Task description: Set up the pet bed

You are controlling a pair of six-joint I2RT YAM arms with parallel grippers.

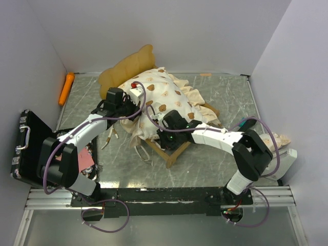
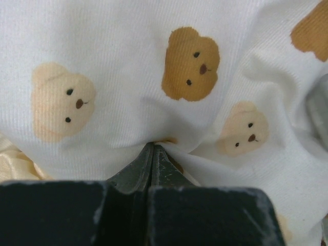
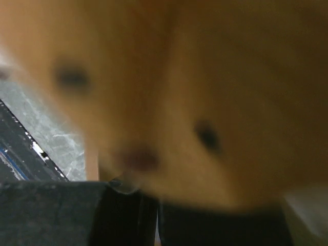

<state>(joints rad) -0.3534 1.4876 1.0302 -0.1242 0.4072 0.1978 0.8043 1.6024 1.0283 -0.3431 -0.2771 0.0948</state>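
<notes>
Top external view is showing one pet bed [image 1: 130, 64] sitting toward twelve o'clock, one bear-print mattress [image 1: 165, 95] covering most of it. Left gripper [image 2: 152, 148] is pinching the mattress, jaws together; right gripper [image 1: 160, 124] is sitting closed at its six o'clock edge, blur hiding any grip.

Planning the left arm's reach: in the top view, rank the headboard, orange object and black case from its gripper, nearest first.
1. Headboard, just behind the left gripper pinching the mattress.
2. Orange object, back-left corner.
3. Black case, near-left side.
</notes>
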